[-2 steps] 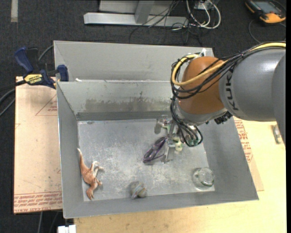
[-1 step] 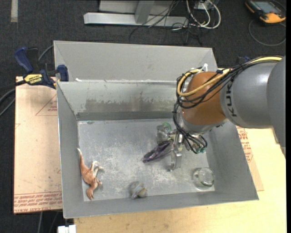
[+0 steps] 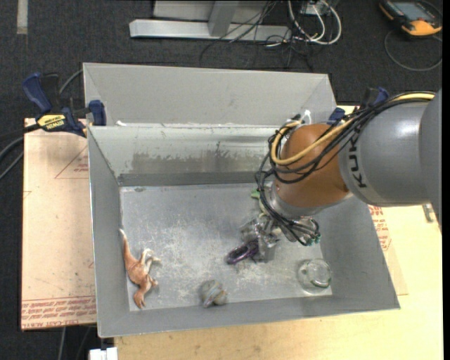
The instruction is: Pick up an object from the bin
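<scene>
Small metal pincer (image 3: 261,245) sat low over the bin floor, right of the frame's centre, under the rounded orange wrist cover (image 3: 309,169) with its looping yellow and black cables. Whether it was apart or together could not be told. Its tip was right at a small dark purple object (image 3: 241,255) lying on the floor at lower centre; contact could not be made out.

The grey metal bin (image 3: 204,133) had sloping walls and a floor scuffed with pale scratches and specks. An orange-tan toy dinosaur (image 3: 139,271) lay at lower left, a crumpled grey lump (image 3: 212,294) near the bottom edge, and a clear round plastic piece (image 3: 314,274) at lower right, all well apart.

Around the bin, a dark floor (image 3: 70,28) carried tangled loose cords (image 3: 309,28) at top centre and an orange-and-black device (image 3: 415,17) in the upper right corner.
</scene>
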You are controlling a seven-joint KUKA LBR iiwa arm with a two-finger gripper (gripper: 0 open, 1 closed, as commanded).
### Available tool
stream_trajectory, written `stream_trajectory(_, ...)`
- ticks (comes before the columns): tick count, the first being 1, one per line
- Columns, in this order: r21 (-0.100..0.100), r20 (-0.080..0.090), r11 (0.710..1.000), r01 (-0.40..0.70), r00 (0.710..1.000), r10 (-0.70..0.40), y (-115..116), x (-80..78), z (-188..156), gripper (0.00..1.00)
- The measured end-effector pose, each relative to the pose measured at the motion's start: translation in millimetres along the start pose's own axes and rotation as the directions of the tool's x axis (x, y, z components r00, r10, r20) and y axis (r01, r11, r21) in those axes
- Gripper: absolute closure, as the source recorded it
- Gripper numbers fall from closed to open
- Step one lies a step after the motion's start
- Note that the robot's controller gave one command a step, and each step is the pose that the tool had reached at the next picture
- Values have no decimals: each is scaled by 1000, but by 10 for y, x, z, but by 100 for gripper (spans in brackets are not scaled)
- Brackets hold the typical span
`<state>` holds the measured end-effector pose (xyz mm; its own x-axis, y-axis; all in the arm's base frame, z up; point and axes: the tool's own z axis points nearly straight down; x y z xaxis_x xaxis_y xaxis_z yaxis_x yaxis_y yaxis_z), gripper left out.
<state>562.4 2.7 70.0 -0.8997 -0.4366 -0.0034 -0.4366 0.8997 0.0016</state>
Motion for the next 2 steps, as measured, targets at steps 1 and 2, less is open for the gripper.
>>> stream_trajectory(1,0,0,1000,0,1000,0,-1,1,0,100)
stream_trajectory(2,0,3,1000,-21,1000,21,148,10,-1582,100)
